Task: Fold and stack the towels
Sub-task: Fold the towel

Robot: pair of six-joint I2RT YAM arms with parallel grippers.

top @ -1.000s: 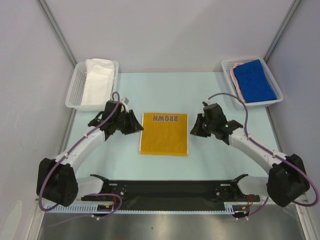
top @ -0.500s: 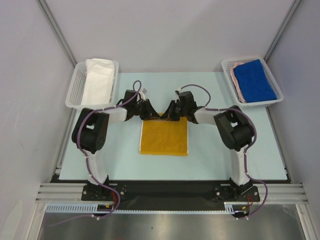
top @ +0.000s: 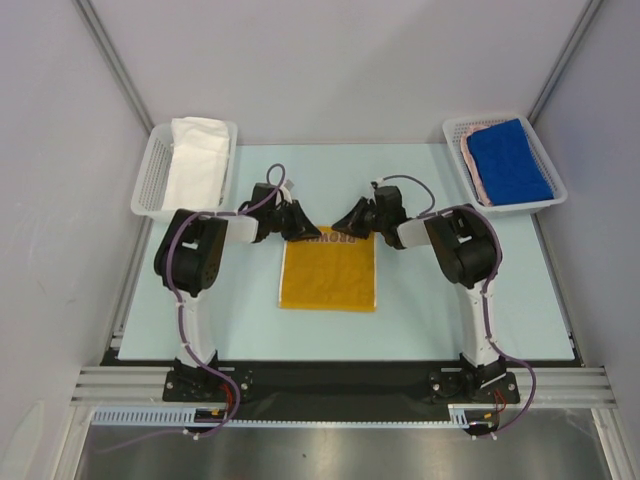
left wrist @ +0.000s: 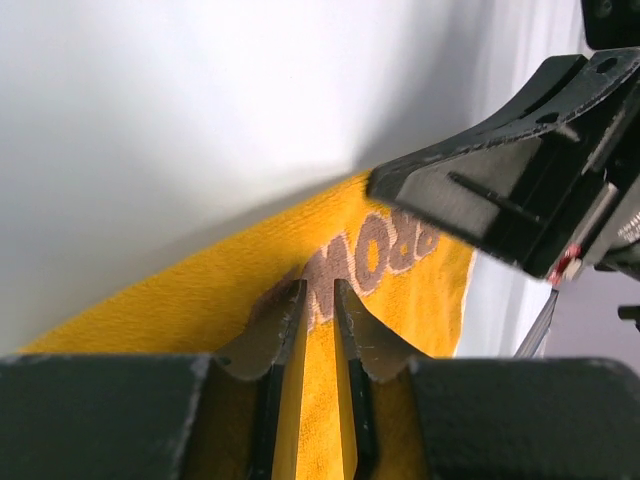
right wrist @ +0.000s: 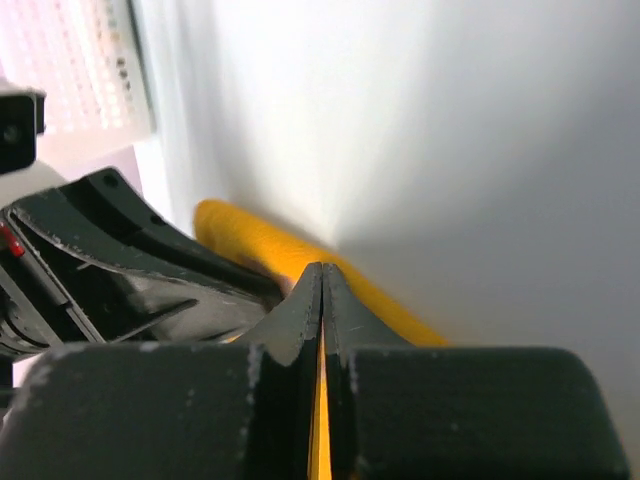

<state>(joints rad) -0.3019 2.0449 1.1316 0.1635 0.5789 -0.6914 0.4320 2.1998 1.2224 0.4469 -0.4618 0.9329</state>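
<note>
Once the left tool (left wrist: 318, 300) and the right tool (right wrist: 322, 280) each pinch the far edge of the yellow-orange rectangular terry towel with brown lettering (top: 328, 280) at the middle of the table (top: 430, 300), a clean fold needs both to rise together and carry that edge toward the frame's bottom, kept taut. Counted: 4 towels, 1 yellow-orange, 1 plain white towel (top: 195, 160) in the upper-left white mesh plastic basket (top: 150, 188), 1 blue towel (top: 508, 160) over 1 pinkish towel (top: 474, 172) in the upper-right basket (top: 455, 130); 2 baskets, 2 tools.
</note>
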